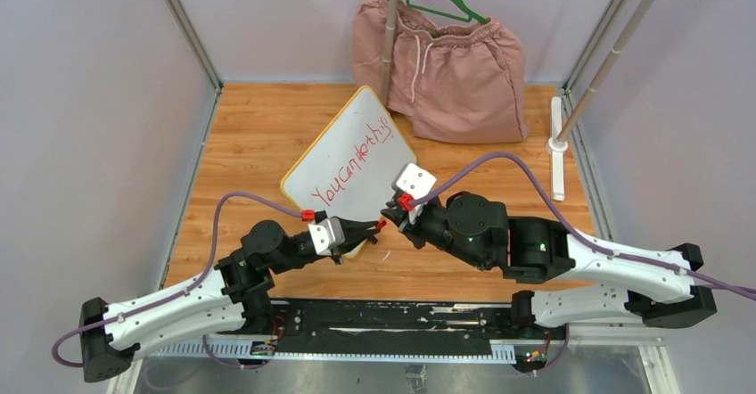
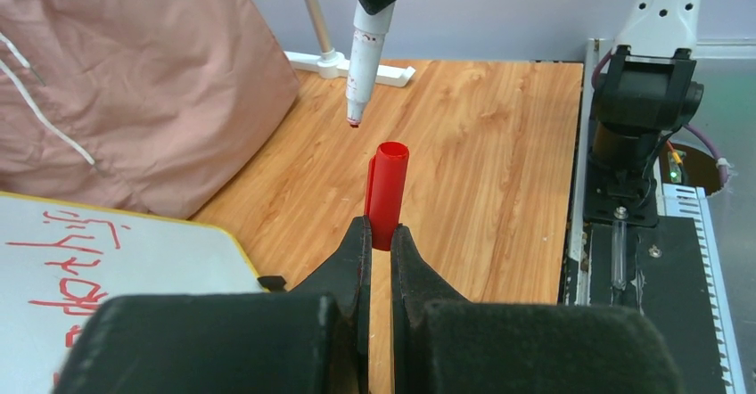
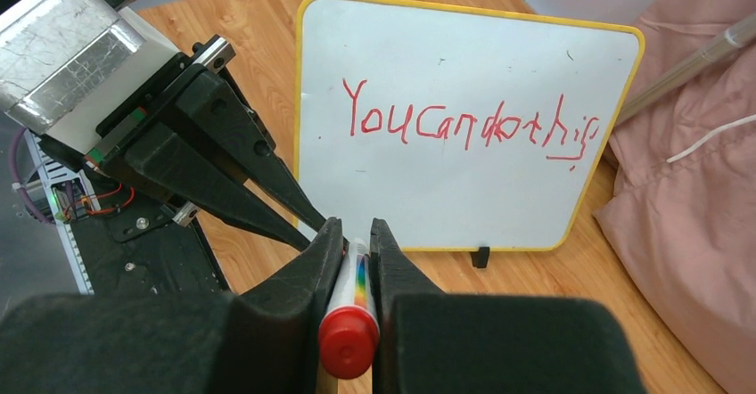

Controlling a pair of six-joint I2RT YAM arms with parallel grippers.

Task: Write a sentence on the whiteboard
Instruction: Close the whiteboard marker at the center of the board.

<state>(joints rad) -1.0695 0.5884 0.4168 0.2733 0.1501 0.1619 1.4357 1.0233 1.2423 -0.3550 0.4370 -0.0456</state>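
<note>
A: The sentence (image 3: 464, 127) looks done on the whiteboard (image 3: 446, 207), mid-worktop (image 1: 250, 135). Cap it?

B: Yes. The left pincer (image 2: 381, 229) clamps the cap (image 2: 389, 184), the right pincer (image 3: 357, 231) the marker (image 2: 364, 51). Centre the tip, then push straight.

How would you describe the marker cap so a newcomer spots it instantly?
Find the whiteboard, then its near corner. There the left hand pinches the cap: a short all-red tube, unlike the white-bodied marker in the right hand.
</note>
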